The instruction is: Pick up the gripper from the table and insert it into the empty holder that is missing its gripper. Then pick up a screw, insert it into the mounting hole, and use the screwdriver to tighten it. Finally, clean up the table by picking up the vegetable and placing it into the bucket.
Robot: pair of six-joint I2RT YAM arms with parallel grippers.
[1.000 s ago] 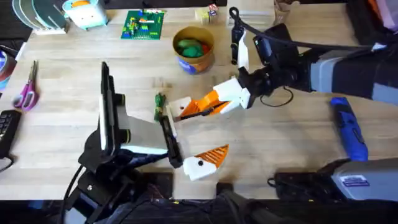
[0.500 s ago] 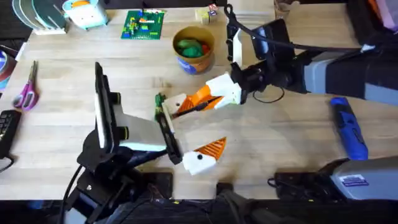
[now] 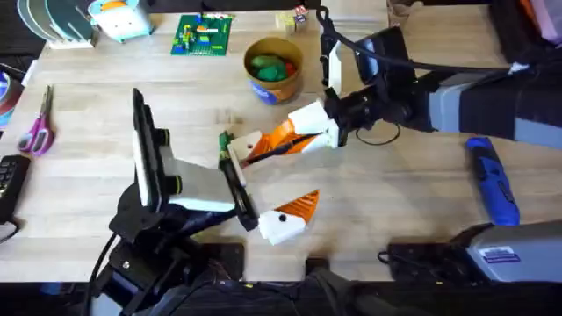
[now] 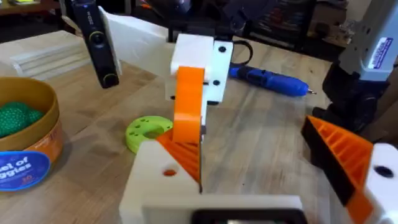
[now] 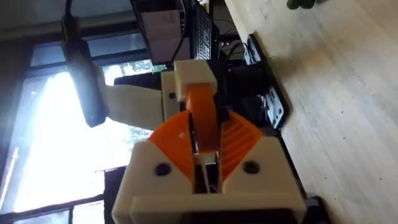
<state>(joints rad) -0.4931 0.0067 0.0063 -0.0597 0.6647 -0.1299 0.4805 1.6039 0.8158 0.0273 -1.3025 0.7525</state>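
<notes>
My right gripper [image 3: 297, 138] reaches in from the right, shut on the orange ribbed gripper [image 3: 279, 140]. It holds that piece against the white holder [image 3: 248, 146], the far finger of my left gripper [image 3: 274, 180]. In the left wrist view the orange gripper [image 4: 188, 106] stands upright on the holder [image 4: 158, 180]. The right wrist view shows the gripper [image 5: 202, 118] clamped between my pads. My left gripper is open; its near finger [image 3: 285, 219] has an orange tip. The blue screwdriver [image 3: 492, 180] lies at the right. A slim green vegetable [image 3: 225, 143] lies beside the holder. The tan bucket [image 3: 274, 68] stands behind.
The bucket holds green and red toy foods. A lime-green disc [image 4: 148, 130] lies by the holder. Scissors [image 3: 38, 123] lie far left, a green brick plate [image 3: 204, 35] at the back. Bare wood [image 3: 395, 193] shows between the arms.
My right gripper has carried the orange gripper left and a little back, up against the holder. The left arm has shifted slightly left.
</notes>
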